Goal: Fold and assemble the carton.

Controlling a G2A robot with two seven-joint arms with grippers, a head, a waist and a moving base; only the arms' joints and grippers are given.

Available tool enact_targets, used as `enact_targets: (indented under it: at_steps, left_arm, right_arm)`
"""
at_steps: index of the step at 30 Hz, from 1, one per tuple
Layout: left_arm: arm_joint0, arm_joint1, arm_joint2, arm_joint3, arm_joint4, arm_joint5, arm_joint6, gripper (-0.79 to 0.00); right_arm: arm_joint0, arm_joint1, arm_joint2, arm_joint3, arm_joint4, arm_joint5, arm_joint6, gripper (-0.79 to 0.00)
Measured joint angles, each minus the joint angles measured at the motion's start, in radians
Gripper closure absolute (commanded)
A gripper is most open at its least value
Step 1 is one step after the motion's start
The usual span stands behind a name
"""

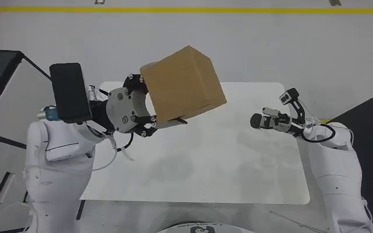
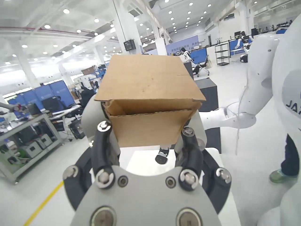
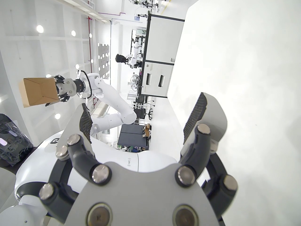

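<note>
Item: brown corrugated-cardboard carton (image 1: 183, 81), open at one end, aloft over the white table (image 1: 233, 175). My left pincer (image 1: 152, 102) clamps one end; my right pincer (image 1: 256, 120) gapes, empty. I judge it light, stiff-walled, crushable: grip edges, not panels.

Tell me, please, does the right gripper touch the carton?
Apart. The top view shows the right gripper near the table's edge and the carton raised far off, with bare table between them.
</note>
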State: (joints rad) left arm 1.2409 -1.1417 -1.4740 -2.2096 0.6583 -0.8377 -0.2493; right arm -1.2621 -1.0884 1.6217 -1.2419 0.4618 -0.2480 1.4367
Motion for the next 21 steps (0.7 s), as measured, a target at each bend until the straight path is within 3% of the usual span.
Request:
enact_targets:
  at_steps: [10,13,17,21]
  left_arm:
    - [-0.004,0.001,-0.004,-0.005,0.014,-0.005,0.002,0.000]
    - [-0.037,0.003,-0.034,-0.023,0.157,-0.099,0.023,0.000]
    - [-0.078,0.005,-0.045,-0.029,0.460,-0.174,0.184,0.000]
    - [-0.119,0.028,-0.009,-0.019,0.759,-0.175,0.384,0.000]
  right_arm:
    - [0.000,0.000,0.000,0.000,0.000,0.000,0.000,-0.785]
    - [0.000,0.000,0.000,0.000,0.000,0.000,0.000,-0.785]
    - [0.000,0.000,0.000,0.000,0.000,0.000,0.000,-0.785]
    - [0.000,0.000,0.000,0.000,0.000,0.000,0.000,-0.785]
